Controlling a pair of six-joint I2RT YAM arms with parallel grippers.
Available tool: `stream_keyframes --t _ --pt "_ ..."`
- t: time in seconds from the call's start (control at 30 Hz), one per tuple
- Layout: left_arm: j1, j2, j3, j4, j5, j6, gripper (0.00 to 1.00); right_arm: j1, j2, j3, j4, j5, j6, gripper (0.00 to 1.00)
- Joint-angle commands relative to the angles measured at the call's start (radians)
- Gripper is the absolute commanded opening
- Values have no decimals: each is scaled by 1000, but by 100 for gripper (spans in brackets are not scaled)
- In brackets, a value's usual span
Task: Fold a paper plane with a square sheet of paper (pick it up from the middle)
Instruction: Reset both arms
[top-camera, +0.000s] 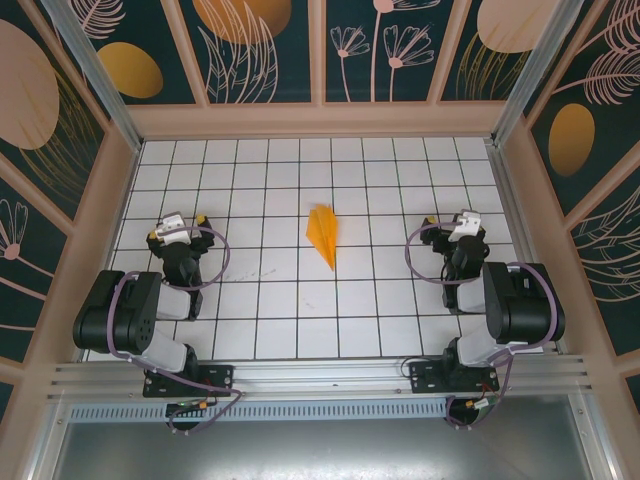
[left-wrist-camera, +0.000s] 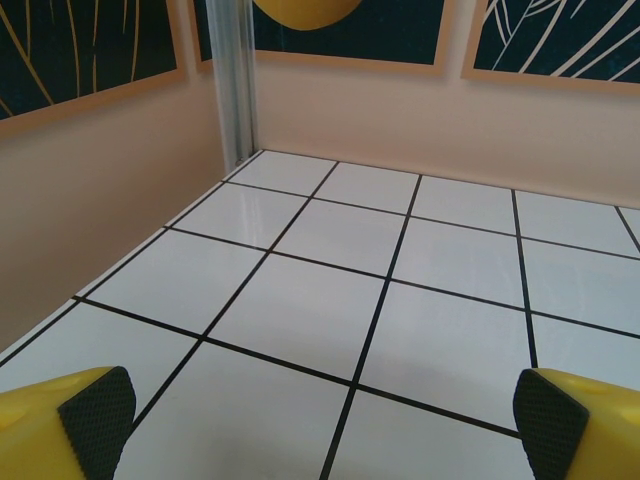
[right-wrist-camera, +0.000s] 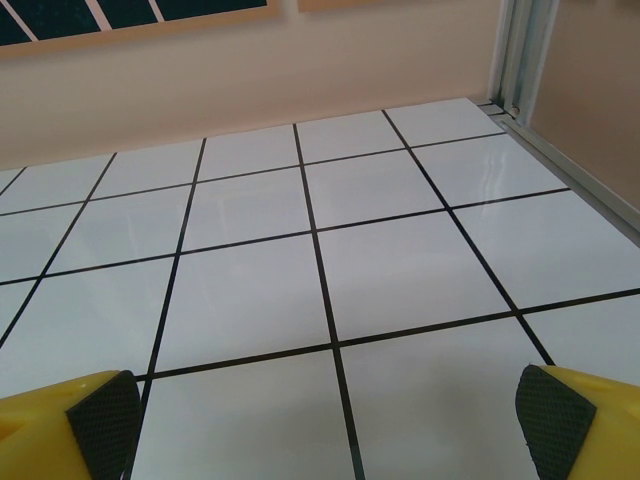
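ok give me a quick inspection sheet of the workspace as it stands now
surface: glossy white table with a black grid
job's things: paper plane, a folded orange dart, lies mid-table between the arms, tip toward the near edge
clutter: nothing seen
tools: left tool open, holding nothing; right tool open, holding nothing; both well apart from the plane
cables: purple cables loop beside each wrist, off the plane
surroundings: dark wall panels with orange ovals and plant drawings; metal rail at the near edge
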Motion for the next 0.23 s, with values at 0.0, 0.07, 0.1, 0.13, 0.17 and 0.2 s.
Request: stream_keyframes --t 0.0,0.07,0.1,0.13,0.17,0.2 --pt "6 -6 12 51 14 -6 99 2 6 14 53 -15 4 99" --pt "5 -5 12 51 14 -6 99 1 6 14 53 -15 4 99" --pt "5 -6 13 51 14 -6 99 1 6 16 53 -16 4 99" --pt "7 -5 12 51 14 -6 99 2 6 15 53 -16 5 99" --pt "7 -5 12 50 13 -5 99 1 5 13 53 -16 4 99" --pt "6 -5 12 51 14 -6 99 1 6 14 53 -16 4 99"
